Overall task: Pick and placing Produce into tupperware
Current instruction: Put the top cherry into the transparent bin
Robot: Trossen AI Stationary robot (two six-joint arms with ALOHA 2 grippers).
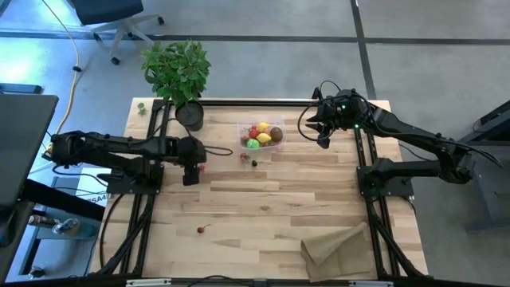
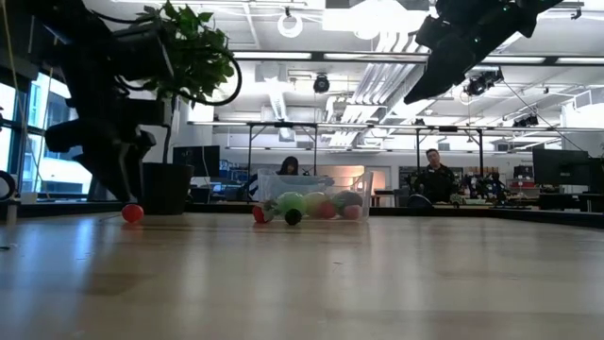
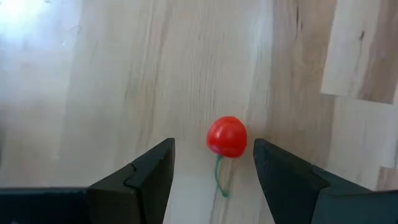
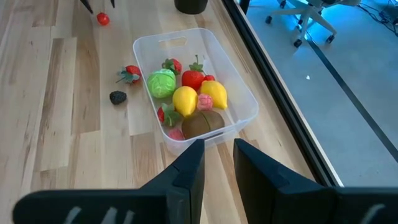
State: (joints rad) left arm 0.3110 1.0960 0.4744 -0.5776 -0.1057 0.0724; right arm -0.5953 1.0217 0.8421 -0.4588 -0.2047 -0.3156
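- Your left gripper hangs wide over a red cherry, well left of the tub.
- Your right gripper waits narrow, right of the tub, holding nothing.

An open-plan lab or office: exposed ceiling ducts and round lights run over rows of desks with monitors. People sit there, behind the wooden worktop. An office chair stands on the grey floor.

Matt wooden table, translucent plastic tupperware, folded tan cloth.
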